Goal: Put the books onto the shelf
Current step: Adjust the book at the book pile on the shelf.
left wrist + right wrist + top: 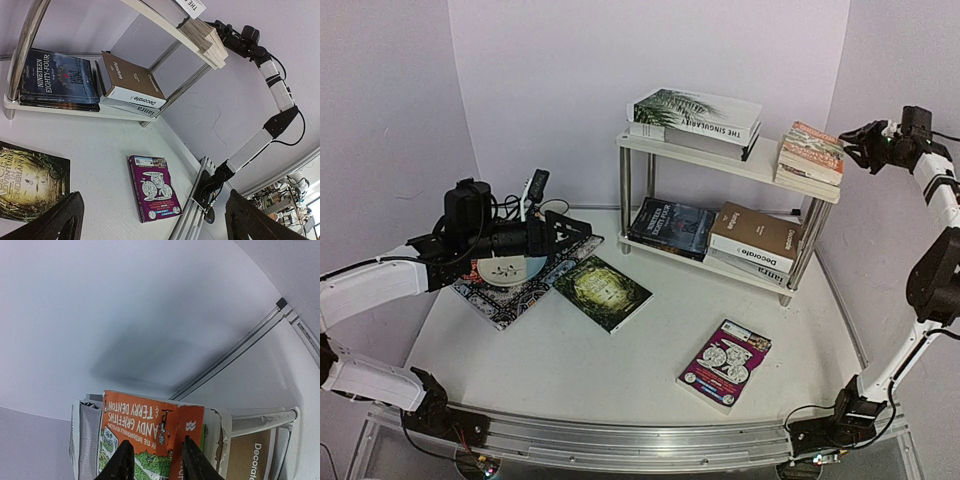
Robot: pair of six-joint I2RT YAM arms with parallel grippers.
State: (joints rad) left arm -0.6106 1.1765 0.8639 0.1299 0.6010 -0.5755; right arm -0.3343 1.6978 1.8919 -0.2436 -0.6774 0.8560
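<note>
A: Table, nearest first?

B: Magenta book [725, 365] is lying closest, green book [602, 292] beyond it, both off the shelf [705, 155]. Left gripper [560, 235] is hanging over the placemat [505, 295], fingers spread wide, holding nothing.

A: Shelf?

B: Lower board is carrying a dark book [670, 228] and a brown book [755, 235]. Top board is carrying an orange book [810, 155] at its right end. Right gripper [155, 460] is hovering by it, fingers narrowly parted, nothing between them. Contact unclear.

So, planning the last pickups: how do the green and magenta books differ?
The green book is dark with a gold title and lies left, beside the placemat; the magenta book is bright with round emblems and lies right, nearer the front edge. Both lie flat, cover up.
</note>
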